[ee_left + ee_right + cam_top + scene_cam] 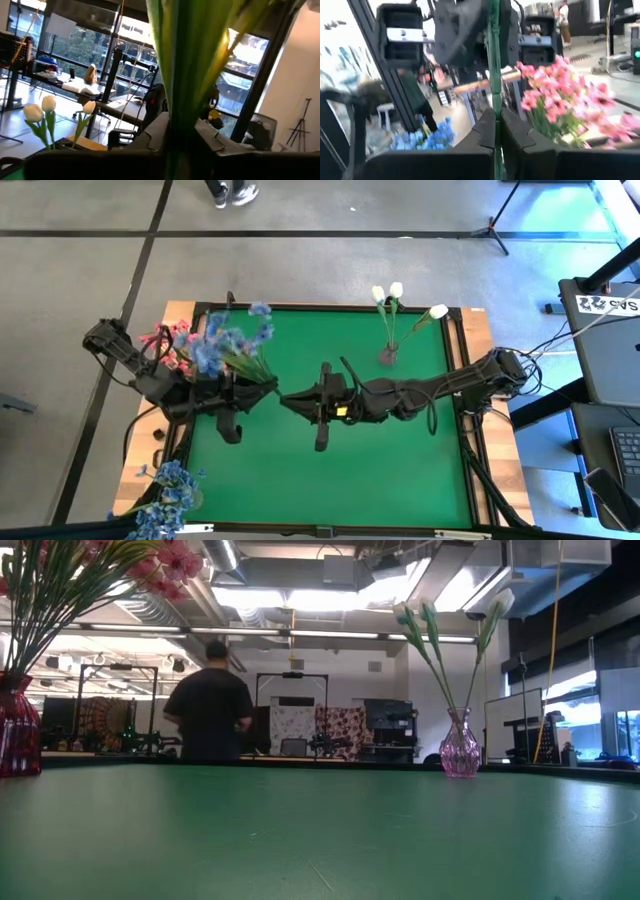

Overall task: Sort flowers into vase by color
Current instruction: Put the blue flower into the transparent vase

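A blue flower sprig [236,340] with green leaves hangs in the air over the table's left half, between my two grippers. My left gripper [260,388] is shut on its leafy stem bundle [187,75]. My right gripper [290,398] reaches in from the right and is shut on the thin stem [494,75]. Pink flowers [170,342] stand in a red vase [15,735] at the far left. White tulips [392,295] stand in a small pink glass vase [460,745] at the far right. More blue flowers [172,490] stand at the near left corner. My left gripper pinches the sprig's green stem and leaf bundle [186,131] between its two fingers, coming level from the table's left. The sprig is lifted clear, its blossoms toward the far edge. My right gripper pinches the bare thin stem [494,102] between its fingers, coming level from the table's right and lying across the stem. The stem runs on past the fingers toward my left gripper.
The green mat [400,450] lies bare over its middle and near half. A person [210,705] stands in the room beyond the far edge. Wooden table borders [485,450] and cables run along the right side.
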Motion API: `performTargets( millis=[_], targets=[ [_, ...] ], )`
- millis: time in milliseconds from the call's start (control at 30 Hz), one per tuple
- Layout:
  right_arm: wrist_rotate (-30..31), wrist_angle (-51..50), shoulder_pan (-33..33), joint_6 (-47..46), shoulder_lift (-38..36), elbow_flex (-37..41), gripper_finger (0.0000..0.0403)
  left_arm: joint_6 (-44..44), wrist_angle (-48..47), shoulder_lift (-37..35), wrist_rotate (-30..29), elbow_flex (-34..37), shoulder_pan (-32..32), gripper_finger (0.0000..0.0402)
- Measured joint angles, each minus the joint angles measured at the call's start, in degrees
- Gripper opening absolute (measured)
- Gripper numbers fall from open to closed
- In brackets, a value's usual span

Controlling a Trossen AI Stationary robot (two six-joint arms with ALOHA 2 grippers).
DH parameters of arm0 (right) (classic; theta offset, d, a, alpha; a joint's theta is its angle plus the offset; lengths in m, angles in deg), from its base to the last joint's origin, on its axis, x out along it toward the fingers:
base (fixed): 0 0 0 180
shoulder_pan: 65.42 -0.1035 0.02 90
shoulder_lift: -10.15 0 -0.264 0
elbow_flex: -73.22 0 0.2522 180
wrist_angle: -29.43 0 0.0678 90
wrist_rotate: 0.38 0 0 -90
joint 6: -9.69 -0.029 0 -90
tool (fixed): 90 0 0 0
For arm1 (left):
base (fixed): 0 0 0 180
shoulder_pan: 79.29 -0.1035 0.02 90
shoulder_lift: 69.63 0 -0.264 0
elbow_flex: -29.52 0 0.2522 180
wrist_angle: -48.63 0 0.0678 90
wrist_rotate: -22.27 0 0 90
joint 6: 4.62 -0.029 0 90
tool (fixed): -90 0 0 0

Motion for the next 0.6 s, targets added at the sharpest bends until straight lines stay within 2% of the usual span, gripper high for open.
performTargets(
  millis=[133,333,467,600],
  targets=[
    [0.21,-6.59,-0.65,0.8,-2.22,0.06,0.0012,4.43,-3.28,-1.9,1.88,-0.05,1.3,0.0079],
    [-1.08,-20.27,-0.56,1.4,-6.4,0.09,0.001,14.35,-17.25,-5.15,1.41,-0.11,4.87,0.0126],
    [-1.74,-30.84,-0.51,-0.6,-9.18,0.11,0.0006,23.96,-28.49,-6.98,0.79,-0.11,5.84,0.0136],
    [-6.21,-37.22,-0.51,-2.23,-10.82,0.11,0.0007,32.94,-36.02,-7.0,-0.57,-0.09,5.8,0.0142]
  ],
)
